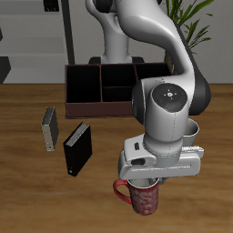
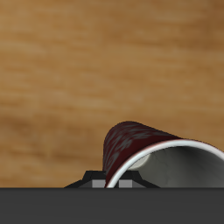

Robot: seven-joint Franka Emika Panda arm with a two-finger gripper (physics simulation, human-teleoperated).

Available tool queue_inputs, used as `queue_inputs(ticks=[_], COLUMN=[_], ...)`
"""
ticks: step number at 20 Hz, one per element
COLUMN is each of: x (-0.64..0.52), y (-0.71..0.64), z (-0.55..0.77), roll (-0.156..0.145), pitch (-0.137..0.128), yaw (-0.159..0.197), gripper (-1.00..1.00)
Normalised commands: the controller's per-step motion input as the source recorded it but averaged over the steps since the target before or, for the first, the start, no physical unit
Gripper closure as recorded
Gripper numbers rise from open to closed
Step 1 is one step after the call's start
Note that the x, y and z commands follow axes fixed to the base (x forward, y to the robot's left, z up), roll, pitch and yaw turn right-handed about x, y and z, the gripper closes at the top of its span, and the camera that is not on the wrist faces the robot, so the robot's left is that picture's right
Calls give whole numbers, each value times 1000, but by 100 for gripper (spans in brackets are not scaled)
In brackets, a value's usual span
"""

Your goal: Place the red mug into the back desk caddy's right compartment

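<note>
The red mug (image 1: 143, 197) is upright near the table's front edge, its handle pointing sideways. My gripper (image 1: 146, 183) is straight above it, shut on its rim wall. In the wrist view the mug (image 2: 131, 142) fills the near field, with its grey-white rim (image 2: 166, 150) and both fingertips (image 2: 135, 163) at the rim. I cannot tell whether the mug is off the table. The back desk caddy (image 1: 100, 107) stands far back by the robot's base. Its wide end section, the left compartment (image 1: 84, 88), is open and empty. The caddy's other end is hidden behind the arm.
A black book-like box (image 1: 77, 148) and a smaller grey box (image 1: 49, 128) stand between the mug and the caddy, off to one side. A white mug (image 1: 194, 133) peeks out behind the arm. A plant stands at the back.
</note>
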Motion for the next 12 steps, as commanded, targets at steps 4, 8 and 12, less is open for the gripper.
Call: queue_inputs(ticks=[4,8,12], x=[-195,-41,-719], y=[-161,-38,-30], z=[372,69,975], roll=[-17,-6,11], pitch=[-50,-7,-132], yaw=[0,2,-33], gripper=[100,100,100])
